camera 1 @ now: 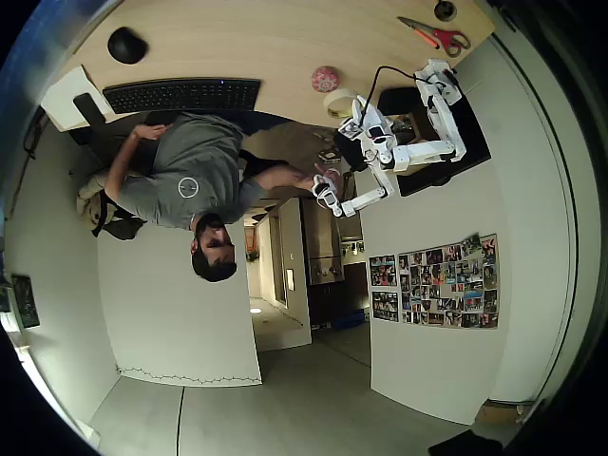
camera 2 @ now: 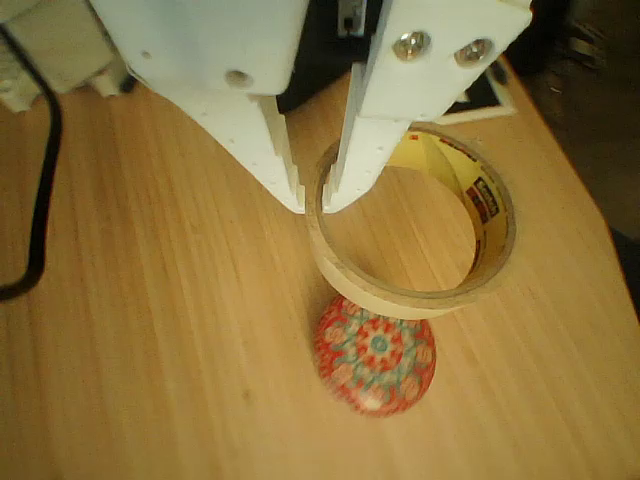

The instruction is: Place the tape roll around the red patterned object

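In the wrist view the white end effector has one finger outside the tape roll and one finger inside its hole, so it pinches the wall of the ring on the left side, with the fingers close together and the wall between them. The roll looks like it lies flat or nearly flat on the wooden surface, though it may be lifted a little; that is hard to tell. The red patterned object sits on the surface just below the roll in this view. The near edge of the ring touches it or hangs just over its top. The ball is still outside the ring, not inside the hole. So the thing that matters is this: the ball lies below the fingers in this view, just past the lower edge of the ring. I think the ring has to be lifted, carried that way until the hole is over the ball, and then set down. In the overhead view the tape roll is just beside the red patterned object, with the end effector at the roll.
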